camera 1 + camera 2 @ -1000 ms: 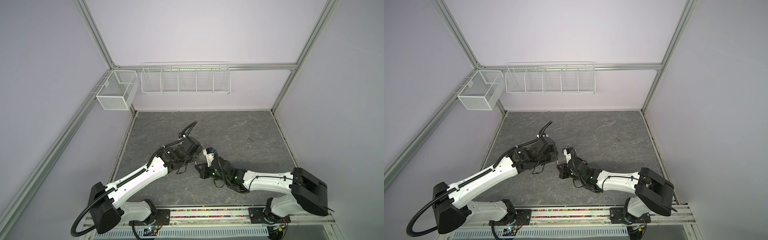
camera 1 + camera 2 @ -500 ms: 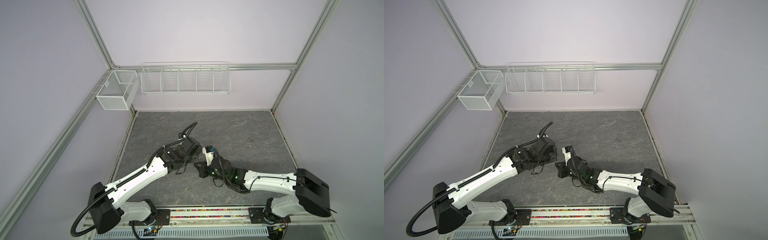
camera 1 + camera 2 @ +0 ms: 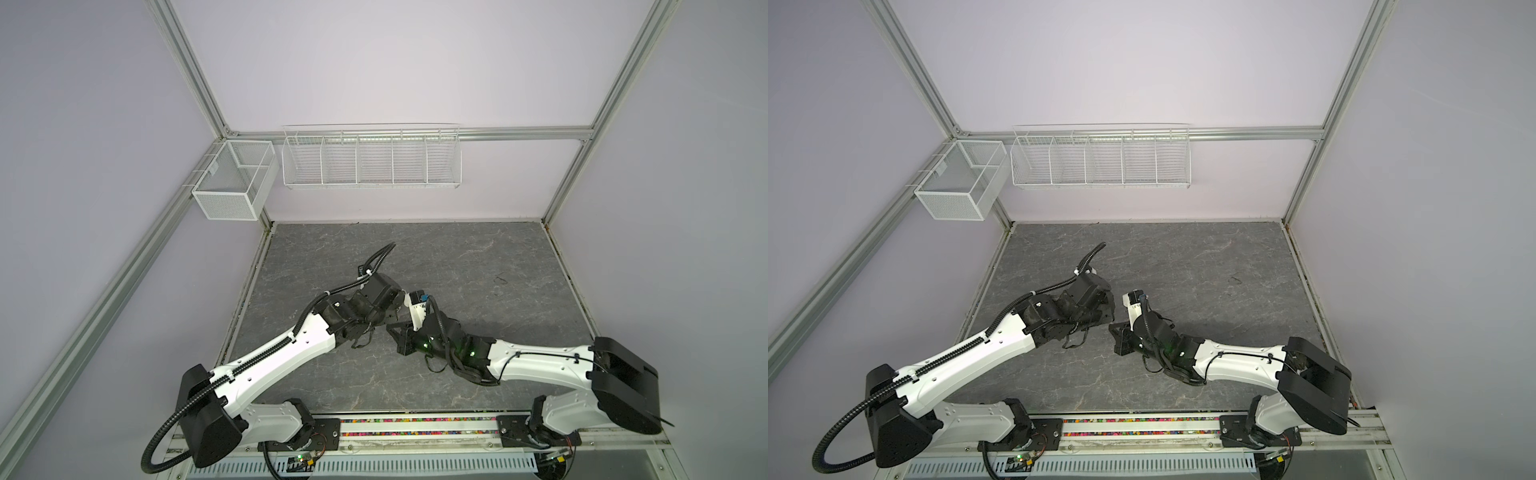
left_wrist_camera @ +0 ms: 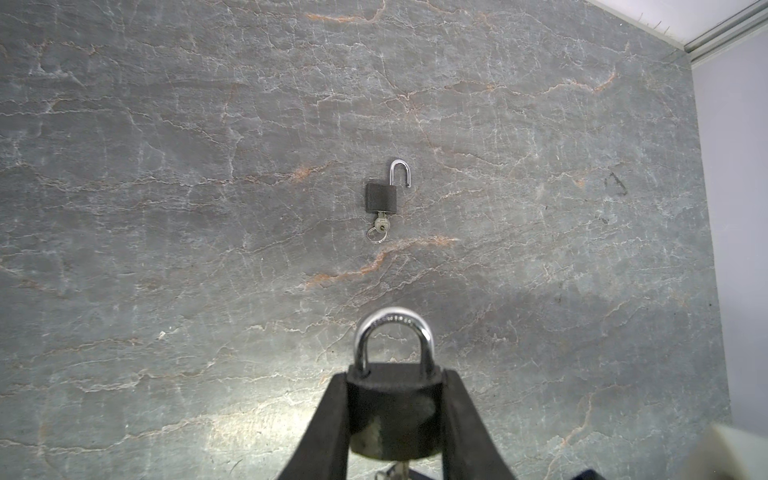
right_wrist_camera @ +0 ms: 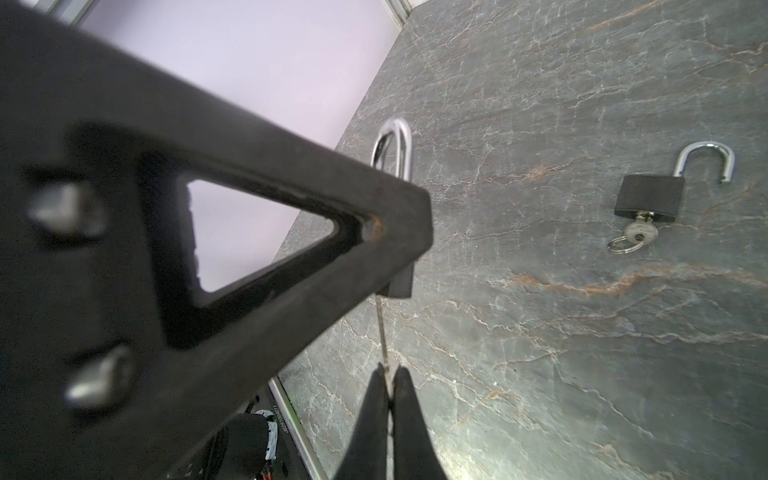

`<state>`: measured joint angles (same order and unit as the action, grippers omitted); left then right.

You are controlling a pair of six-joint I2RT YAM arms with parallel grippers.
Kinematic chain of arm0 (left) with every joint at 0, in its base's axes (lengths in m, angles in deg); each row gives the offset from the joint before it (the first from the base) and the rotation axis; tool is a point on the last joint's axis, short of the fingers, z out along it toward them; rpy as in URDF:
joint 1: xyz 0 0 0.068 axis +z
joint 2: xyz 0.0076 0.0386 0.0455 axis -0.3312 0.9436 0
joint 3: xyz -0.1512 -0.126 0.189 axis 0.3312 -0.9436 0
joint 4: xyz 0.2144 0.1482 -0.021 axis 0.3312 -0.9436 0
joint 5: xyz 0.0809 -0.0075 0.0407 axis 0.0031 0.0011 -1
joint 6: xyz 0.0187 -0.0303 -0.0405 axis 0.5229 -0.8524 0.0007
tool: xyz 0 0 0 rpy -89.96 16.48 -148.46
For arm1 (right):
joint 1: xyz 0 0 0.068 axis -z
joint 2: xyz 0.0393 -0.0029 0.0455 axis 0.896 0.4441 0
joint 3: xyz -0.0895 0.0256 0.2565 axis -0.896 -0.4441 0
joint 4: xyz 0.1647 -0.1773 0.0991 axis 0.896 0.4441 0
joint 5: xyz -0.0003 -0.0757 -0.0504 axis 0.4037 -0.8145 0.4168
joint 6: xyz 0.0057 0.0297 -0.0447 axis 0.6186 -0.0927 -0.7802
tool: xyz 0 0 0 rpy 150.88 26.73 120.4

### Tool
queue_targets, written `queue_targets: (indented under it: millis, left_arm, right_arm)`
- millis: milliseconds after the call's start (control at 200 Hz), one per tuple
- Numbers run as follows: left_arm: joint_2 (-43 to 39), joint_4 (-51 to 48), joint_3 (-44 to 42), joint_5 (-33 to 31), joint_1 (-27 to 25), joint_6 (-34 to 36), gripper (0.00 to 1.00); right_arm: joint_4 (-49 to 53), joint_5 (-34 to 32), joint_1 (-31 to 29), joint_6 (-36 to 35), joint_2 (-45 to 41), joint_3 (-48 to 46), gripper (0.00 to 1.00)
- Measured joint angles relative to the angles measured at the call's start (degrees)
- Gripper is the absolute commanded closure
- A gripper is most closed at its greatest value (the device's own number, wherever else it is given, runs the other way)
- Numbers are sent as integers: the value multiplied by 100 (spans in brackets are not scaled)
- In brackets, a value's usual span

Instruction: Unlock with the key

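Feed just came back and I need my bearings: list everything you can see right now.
closed padlock: 1, black body with silver shackle, clamped in the left gripper
key: 1, silver, pinched in the right gripper, blade meeting the closed padlock's underside
open padlock: 1, black body, silver shackle swung open, lying on the table
ringed key: 1, silver, in the open padlock's keyhole
wire rack: 1, white, five compartments, back wall
mesh basket: 1, white, left wall rail
table: 1, grey marbled
left gripper: 1, black, near table centre
right gripper: 1, black, facing the left gripper
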<state>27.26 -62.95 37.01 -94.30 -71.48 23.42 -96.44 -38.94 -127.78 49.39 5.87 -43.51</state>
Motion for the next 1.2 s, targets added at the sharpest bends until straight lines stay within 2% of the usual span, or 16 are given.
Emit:
queue_targets:
  millis: [575,795,1200]
  left_arm:
    - [0,70,2,20,-2,20,100]
    - [0,79,2,-114,-74,151,100]
    - [2,63,24,-323,-179,323,100]
  right_arm:
    - [-39,245,173,44,0,0,94]
    - [-122,756,343,334,0,2,94]
    - [120,1287,531,658,-92,127,94]
